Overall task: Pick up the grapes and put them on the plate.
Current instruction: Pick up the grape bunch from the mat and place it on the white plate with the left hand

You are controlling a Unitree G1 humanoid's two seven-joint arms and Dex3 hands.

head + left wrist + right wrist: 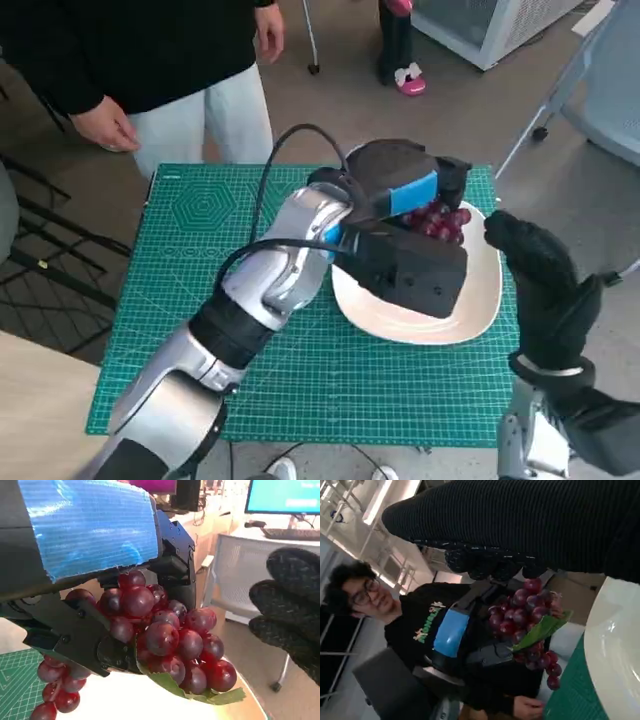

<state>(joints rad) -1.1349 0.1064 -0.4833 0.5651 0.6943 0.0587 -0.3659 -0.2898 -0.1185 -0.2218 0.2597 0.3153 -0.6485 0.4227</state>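
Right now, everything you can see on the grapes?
The bunch of grapes is dark red and glossy, with round berries packed tight and a green leaf at its lower edge. It looks like plastic fruit, though that is a guess. The left hand holds it from the side, its black fingers wrapped around the cluster. A short strand of berries dangles loose. In the head view it sits over the white plate; contact with the plate is unclear.

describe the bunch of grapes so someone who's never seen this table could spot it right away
On the green cutting mat sits a white plate. Over its far side, the left hand with blue tape holds the grapes: a dark red bunch with a green leaf, the only fruit here.
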